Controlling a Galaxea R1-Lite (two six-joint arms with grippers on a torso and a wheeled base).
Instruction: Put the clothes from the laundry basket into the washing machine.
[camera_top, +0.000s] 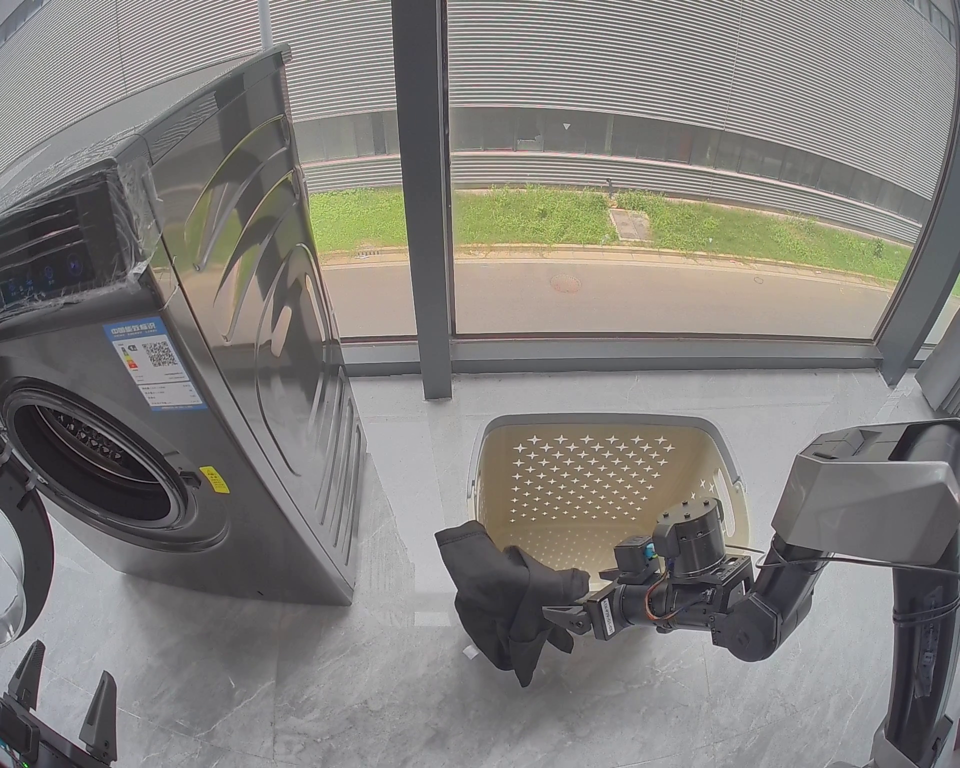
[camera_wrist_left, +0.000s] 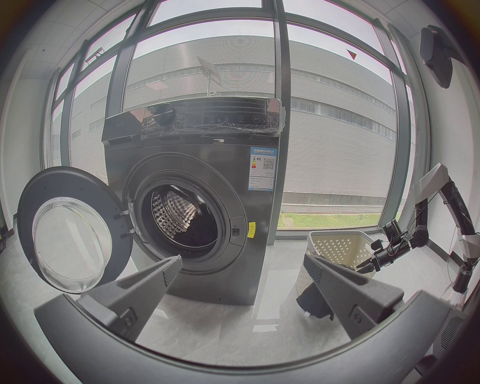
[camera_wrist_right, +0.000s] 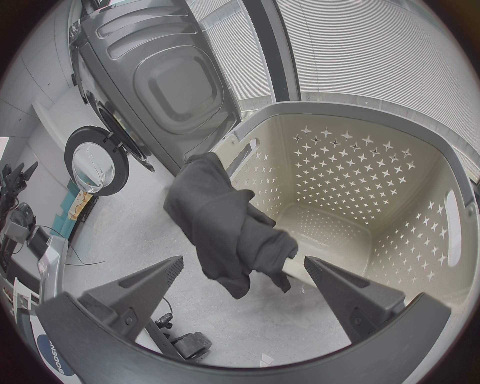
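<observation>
Garment (camera_top: 505, 600) — dark, bunched — hangs over the laundry basket's (camera_top: 600, 420) near rim, likely so the right gripper (camera_top: 562, 617), jaws spread wide just beside it, can pinch it. Left gripper (camera_top: 68, 670) (also spread) sits low by the washing machine (camera_top: 230, 380), its door (camera_wrist_left: 75, 235) open to receive the load.

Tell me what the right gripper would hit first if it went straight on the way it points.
The dark cloth draped over the basket rim. It hangs straight ahead of the right gripper, in line with the gap between its open jaws. It looks very close, though exact depth is unclear.
</observation>
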